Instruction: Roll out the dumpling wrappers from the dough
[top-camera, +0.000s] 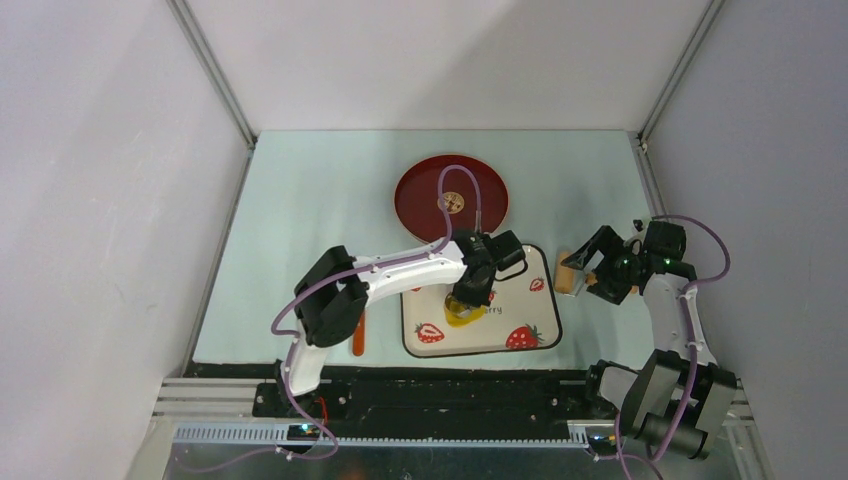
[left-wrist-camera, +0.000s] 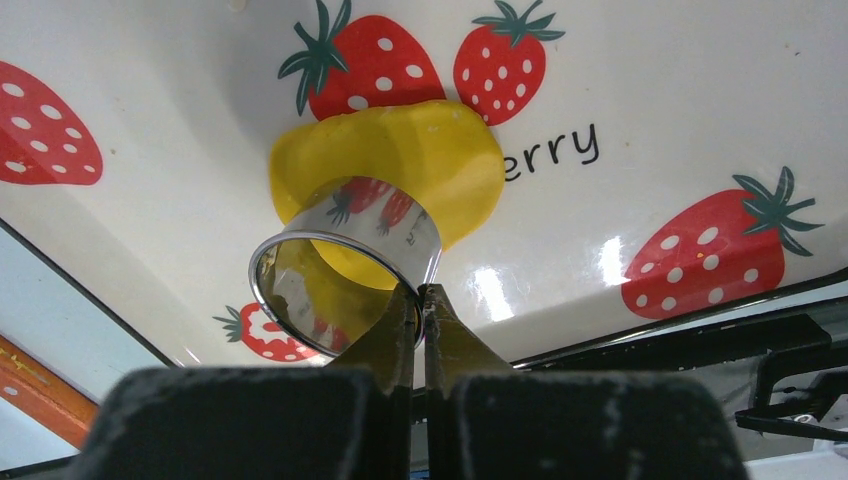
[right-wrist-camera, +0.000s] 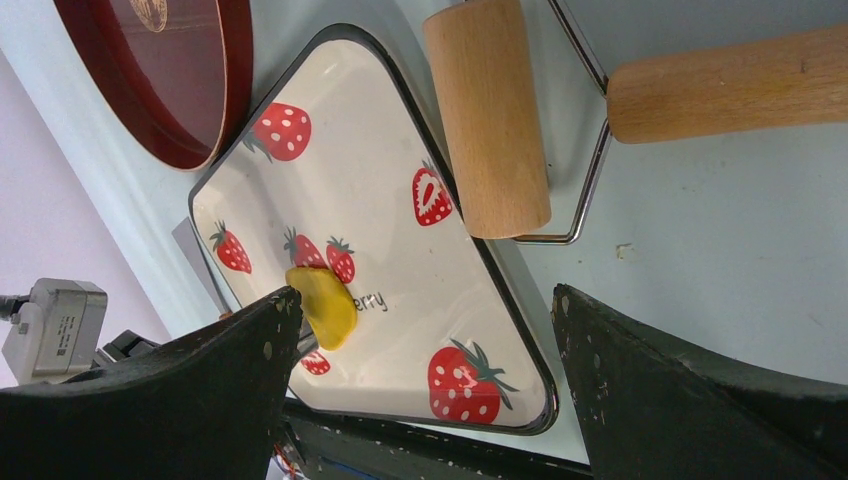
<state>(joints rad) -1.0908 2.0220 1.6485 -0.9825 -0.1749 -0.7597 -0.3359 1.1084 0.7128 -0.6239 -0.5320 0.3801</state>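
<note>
Left wrist view: the left gripper (left-wrist-camera: 421, 300) is clamped on the thin wall of a shiny metal ring cutter (left-wrist-camera: 345, 268). The ring is tipped over the near part of the dough (left-wrist-camera: 420, 160). Can't really tell if its rim is biting in or just resting there. The dough is a flattened yellow patch on the strawberry tray (top-camera: 540, 312), left of the tray's middle and toward its near edge.

The right gripper (right-wrist-camera: 422, 296) is spread wide with nothing in it, over the tabletop off the tray's right edge. A wooden rolling pin (right-wrist-camera: 487, 110) lies just beside that edge. The red plate (top-camera: 415, 200) sits just past the tray's far edge. There's also an orange stick (top-camera: 358, 338) by the tabletop's near edge, left of the tray.
</note>
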